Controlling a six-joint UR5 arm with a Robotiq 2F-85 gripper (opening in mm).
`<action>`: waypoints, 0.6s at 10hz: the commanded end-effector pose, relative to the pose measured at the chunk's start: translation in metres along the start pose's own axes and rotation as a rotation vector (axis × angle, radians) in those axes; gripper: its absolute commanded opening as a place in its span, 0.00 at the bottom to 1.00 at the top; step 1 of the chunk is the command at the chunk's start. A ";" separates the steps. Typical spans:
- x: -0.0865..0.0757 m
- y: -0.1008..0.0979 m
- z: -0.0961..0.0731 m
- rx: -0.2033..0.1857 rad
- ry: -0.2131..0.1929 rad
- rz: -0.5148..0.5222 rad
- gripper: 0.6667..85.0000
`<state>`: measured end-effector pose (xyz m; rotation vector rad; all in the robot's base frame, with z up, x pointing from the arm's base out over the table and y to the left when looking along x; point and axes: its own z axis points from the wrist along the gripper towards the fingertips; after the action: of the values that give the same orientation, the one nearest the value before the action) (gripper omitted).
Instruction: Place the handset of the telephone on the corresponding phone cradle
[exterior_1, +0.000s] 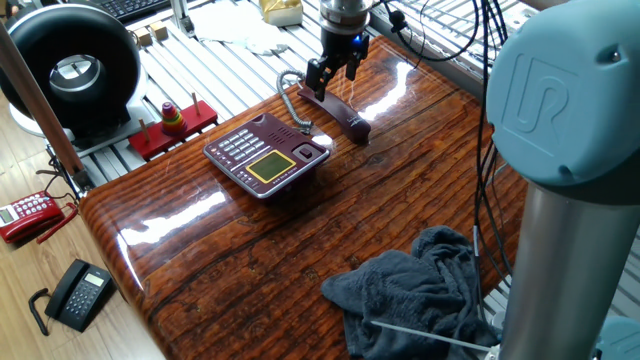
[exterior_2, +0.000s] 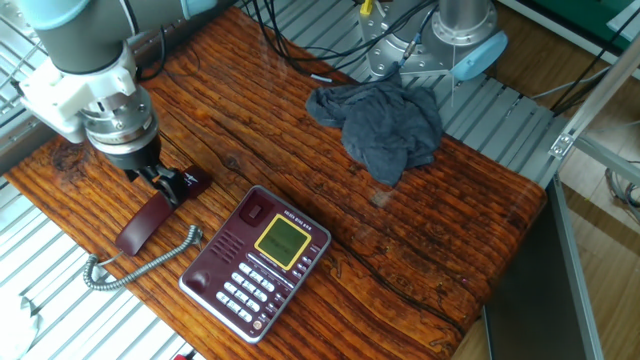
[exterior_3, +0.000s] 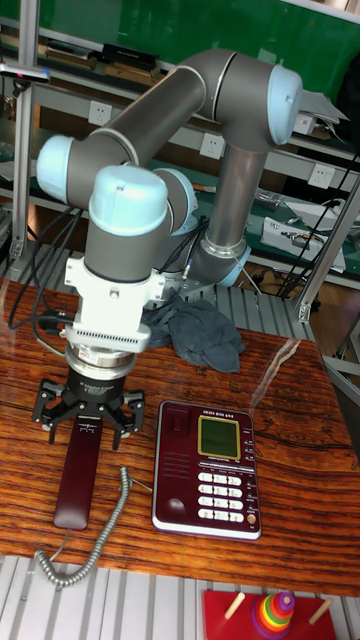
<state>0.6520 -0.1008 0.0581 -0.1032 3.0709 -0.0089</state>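
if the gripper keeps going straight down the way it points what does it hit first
Most likely the slim dark maroon plastic handset lying on the wooden table. The gripper points down with open jaws astride its upper end; how much gap remains is unclear.

text: "UR" logo | on: robot arm joint cap (exterior_1: 560, 95) | phone print: too small to read

handset (exterior_3: 80, 476) beside telephone (exterior_3: 208, 468), cloth (exterior_3: 200, 338) behind
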 end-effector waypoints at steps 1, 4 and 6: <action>-0.003 -0.004 0.008 0.010 -0.015 0.016 0.96; 0.001 0.007 0.007 -0.043 0.003 0.052 0.94; 0.000 0.008 0.010 -0.047 -0.001 0.049 0.94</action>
<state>0.6515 -0.0970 0.0497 -0.0529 3.0745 0.0272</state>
